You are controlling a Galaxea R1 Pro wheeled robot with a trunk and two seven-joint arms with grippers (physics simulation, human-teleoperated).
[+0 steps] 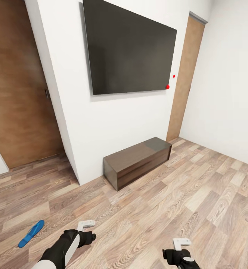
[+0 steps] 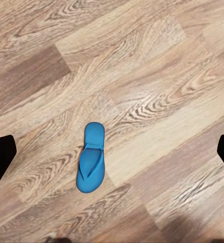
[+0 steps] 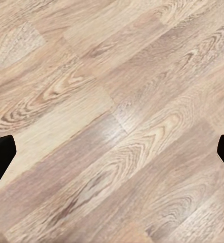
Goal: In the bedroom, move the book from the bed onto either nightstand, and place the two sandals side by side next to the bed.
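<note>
Lying flat on bare planks, one blue sandal (image 2: 91, 157) sits between the wide-spread left hand (image 2: 112, 152), while right hand (image 3: 112, 152), equally wide, frames wood.

No readable text, labels, brands, numbers or signs on any surface

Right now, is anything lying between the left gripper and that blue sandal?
No. In the left wrist view, only bare wood floor surrounds the sandal; the head view shows bare planks between it and the left gripper.
</note>
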